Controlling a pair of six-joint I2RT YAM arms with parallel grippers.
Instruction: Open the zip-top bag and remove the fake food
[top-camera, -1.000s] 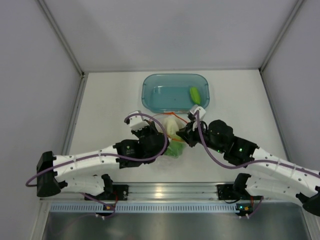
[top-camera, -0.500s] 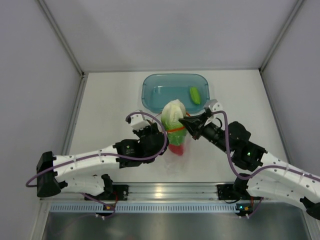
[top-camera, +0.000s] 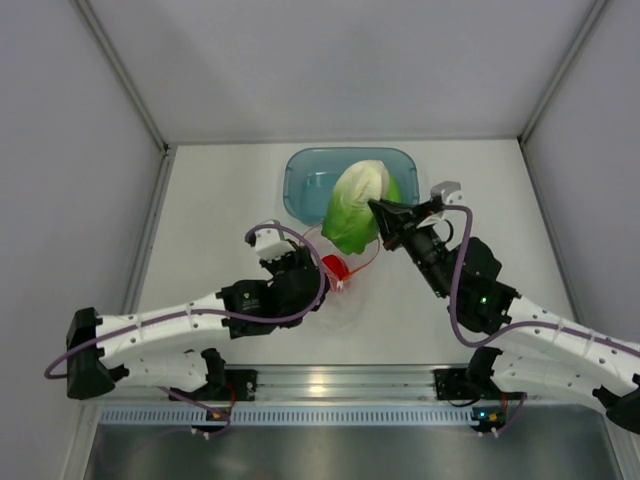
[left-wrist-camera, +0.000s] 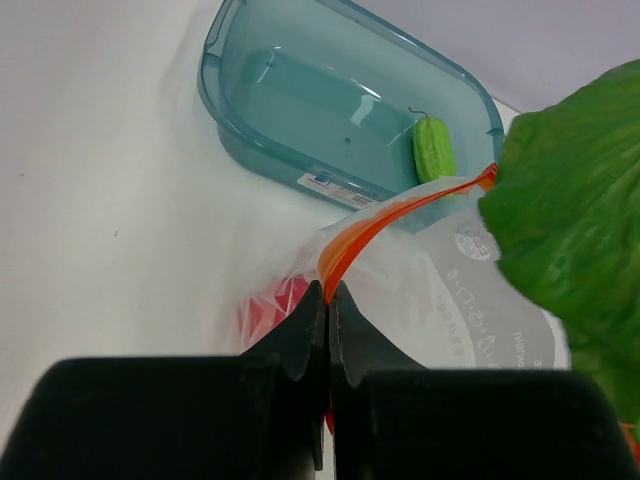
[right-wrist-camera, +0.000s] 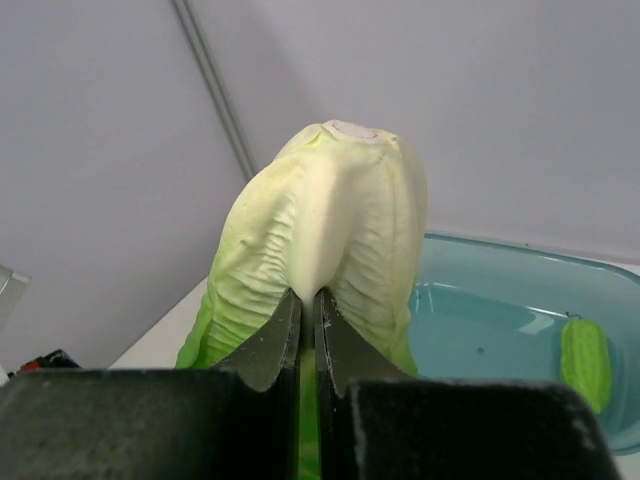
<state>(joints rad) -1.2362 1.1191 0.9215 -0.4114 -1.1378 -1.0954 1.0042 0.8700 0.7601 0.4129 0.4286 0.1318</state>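
Observation:
My right gripper (top-camera: 381, 208) is shut on the pale-green-and-white cabbage (top-camera: 356, 205) and holds it in the air over the near rim of the teal bin; its jaws pinch a leaf fold in the right wrist view (right-wrist-camera: 308, 296). My left gripper (top-camera: 304, 248) is shut on the orange-red zip strip (left-wrist-camera: 385, 220) of the clear zip-top bag (left-wrist-camera: 450, 300), which it holds up off the table. The red pepper (top-camera: 335, 267) is inside the bag, seen through the plastic (left-wrist-camera: 275, 305). The green cucumber (left-wrist-camera: 433, 148) lies in the bin.
The translucent teal bin (top-camera: 302, 175) stands at the back middle of the white table, just beyond the bag. Grey walls close in the table at the left, right and back.
My right gripper has lifted the cabbage out of the bag and carried it up and back over the bin. The bag is still held up with the pepper inside; my left gripper keeps its hold.

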